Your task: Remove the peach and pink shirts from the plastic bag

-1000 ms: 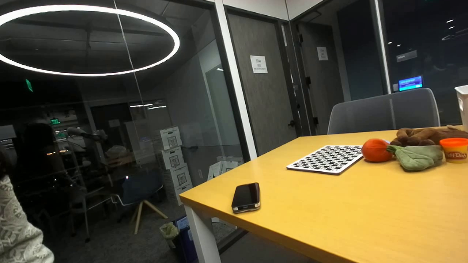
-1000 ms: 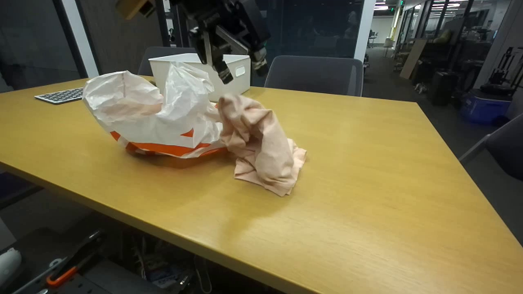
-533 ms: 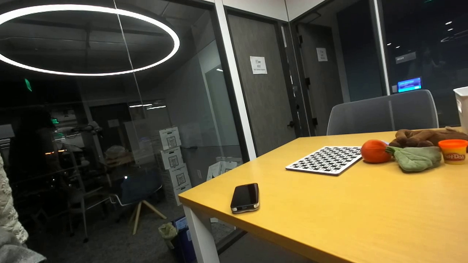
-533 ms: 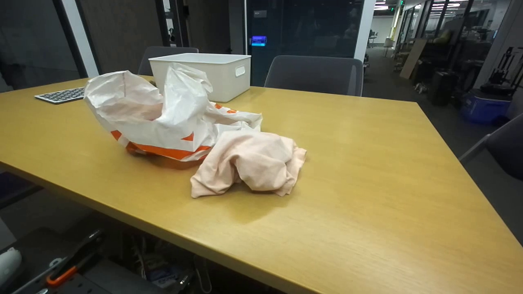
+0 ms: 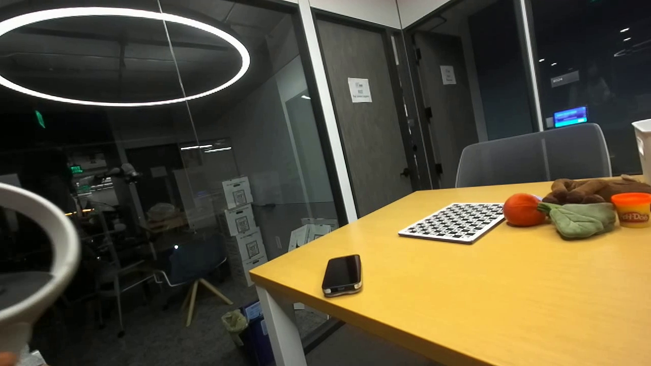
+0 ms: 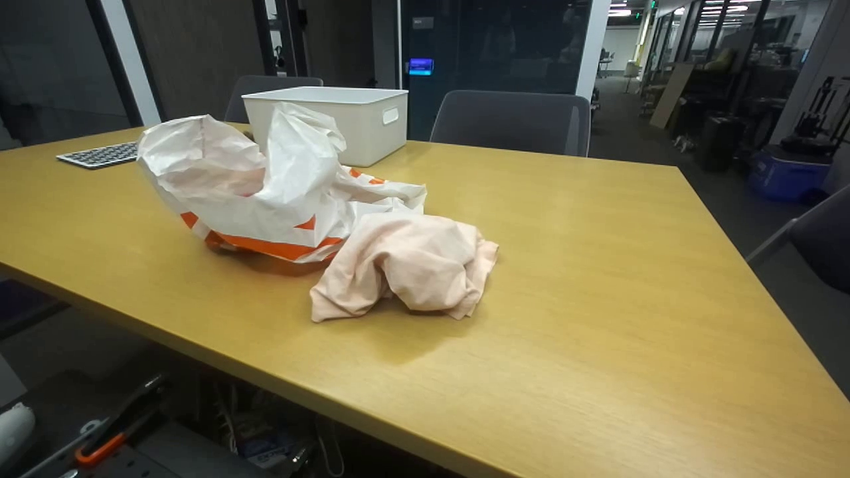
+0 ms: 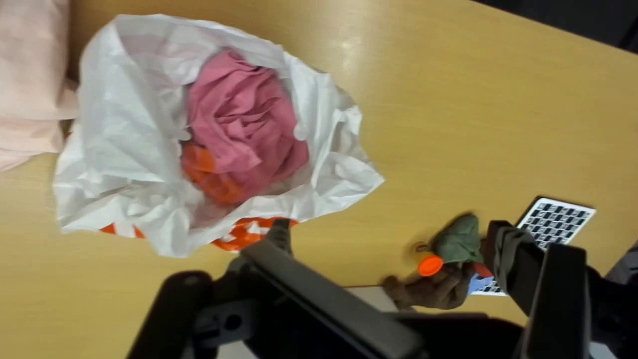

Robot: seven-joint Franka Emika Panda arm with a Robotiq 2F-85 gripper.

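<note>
The peach shirt is pale, the pink shirt deeper, the bag white with orange markings.

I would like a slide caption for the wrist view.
Crumpled pink cloth shirt inside the open white plastic bag, pale peach cloth shirt lying outside, black robot fingers spread apart.

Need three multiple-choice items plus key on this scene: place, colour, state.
1. Where is the peach shirt?
A. Inside the bag
B. On the table
C. Inside the white box

2. What colour is the shirt in the bag?
A. Green
B. Grey
C. Pink

3. How does the gripper stand?
A. Open
B. Shut on the peach shirt
C. Shut on the bag

1 B: an exterior view shows it outside the bag.
2 C: the wrist view shows pink folds in the bag.
3 A: the wrist view shows its fingers well apart.
</note>
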